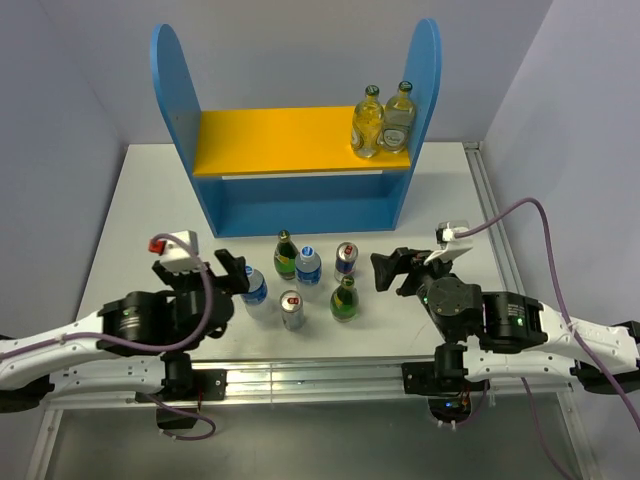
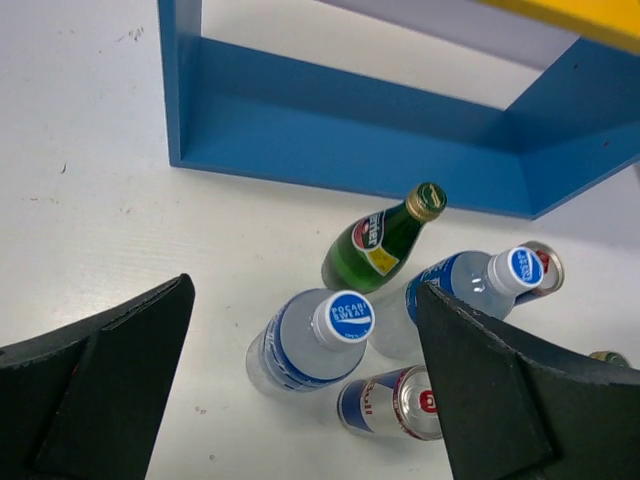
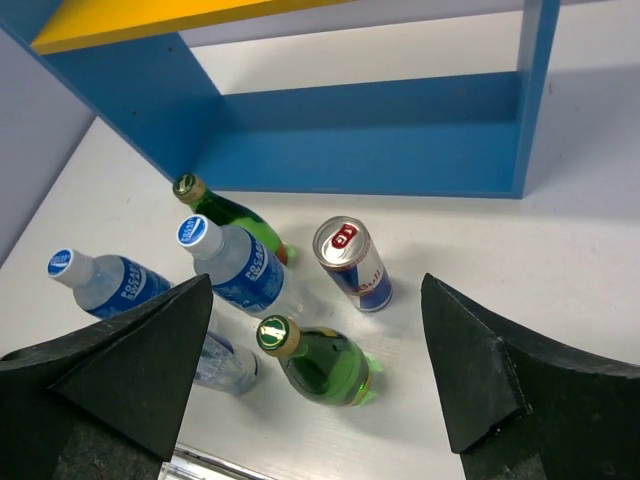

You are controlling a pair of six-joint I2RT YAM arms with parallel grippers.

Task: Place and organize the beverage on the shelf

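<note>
Six drinks stand grouped on the white table in front of the blue shelf [image 1: 175,90]: two green bottles [image 1: 286,255] [image 1: 345,299], two blue-capped water bottles [image 1: 308,267] [image 1: 254,288] and two silver-blue cans [image 1: 346,260] [image 1: 292,310]. My left gripper [image 1: 232,272] is open and empty, just left of the near water bottle [image 2: 320,335], which sits between its jaws in the left wrist view [image 2: 305,300]. My right gripper [image 1: 390,270] is open and empty, right of the group. In its wrist view [image 3: 315,285] the near green bottle [image 3: 325,365] and a can [image 3: 352,262] lie between the jaws.
Two pale yellowish glass bottles [image 1: 368,122] [image 1: 400,118] stand at the right end of the shelf's yellow-orange upper board [image 1: 270,140]. The lower level [image 3: 400,150] shows bare blue. Purple-grey walls close in at the back and both sides. A metal rail [image 1: 300,375] runs along the near edge.
</note>
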